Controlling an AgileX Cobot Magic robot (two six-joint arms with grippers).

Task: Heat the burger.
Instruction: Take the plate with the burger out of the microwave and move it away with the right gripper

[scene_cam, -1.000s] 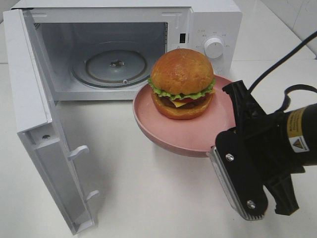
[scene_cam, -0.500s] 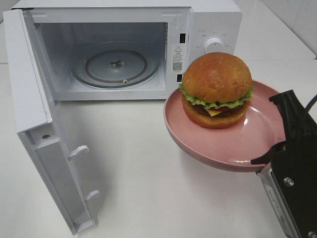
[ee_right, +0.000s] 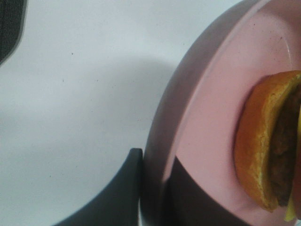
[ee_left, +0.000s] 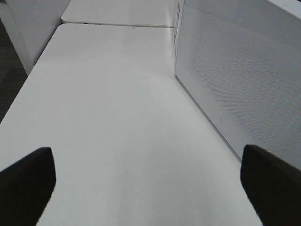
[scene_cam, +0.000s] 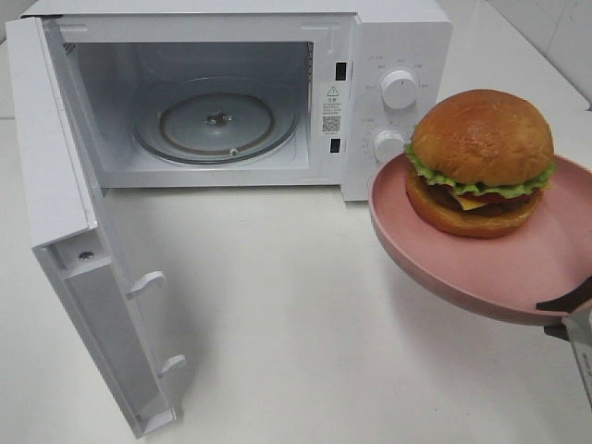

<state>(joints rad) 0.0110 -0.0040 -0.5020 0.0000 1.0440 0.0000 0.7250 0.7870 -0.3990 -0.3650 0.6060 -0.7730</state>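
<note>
The burger (scene_cam: 481,157), a glossy brown bun with green lettuce at its edge, rests on a pink plate (scene_cam: 472,268) held above the table at the far right, in front of the microwave's knobs. My right gripper (scene_cam: 569,313) is shut on the plate's near rim and mostly cut off by the frame edge. In the right wrist view its fingers (ee_right: 124,188) pinch the plate rim (ee_right: 202,108) from both sides, with the burger (ee_right: 263,150) just beyond. My left gripper (ee_left: 150,188) is open over bare table and holds nothing.
The white microwave (scene_cam: 388,37) stands at the back with its door (scene_cam: 65,231) swung wide open to the left. Its glass turntable (scene_cam: 217,120) shows inside. The door's outer face (ee_left: 244,80) is near my left gripper. White table (scene_cam: 277,314) lies in front.
The plate with the burger has moved right, from in front of the microwave's opening to in front of its knobs. My right gripper has slid almost out of the exterior view.
</note>
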